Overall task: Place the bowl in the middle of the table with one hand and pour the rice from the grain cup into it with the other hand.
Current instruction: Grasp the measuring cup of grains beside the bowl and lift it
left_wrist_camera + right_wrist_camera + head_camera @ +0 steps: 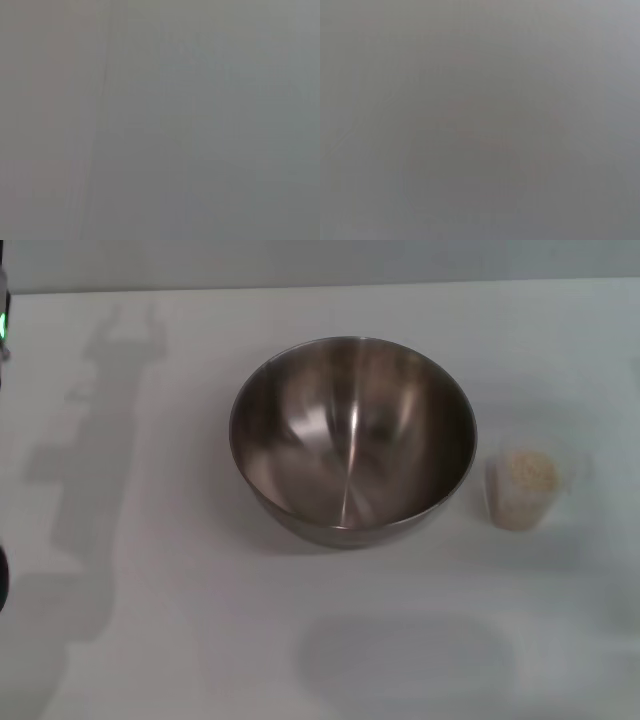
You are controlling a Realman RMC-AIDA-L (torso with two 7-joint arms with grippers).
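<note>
Bare table (150, 640) is lying nearest us, white and matte, carrying soft grey shadows along our left side and a faint patch toward the near edge. Beyond it the bowl (352, 440) is sitting upright about the middle of the table, its shiny inside facing up and holding nothing that we can see. Just beside it, on our right, the cup (522, 490) is standing upright, close to the bowl's wall but not touching it, as far as we can tell. Rice (528, 472) is filling the cup as a pale heap near its rim. We are not seeing either gripper over the table: only a dark sliver with a green light is showing at the far left edge of the head view, and we cannot tell what it is. Both wrist views are showing only a plain grey field, so we cannot tell how the jaws of our left or right gripper are standing
</note>
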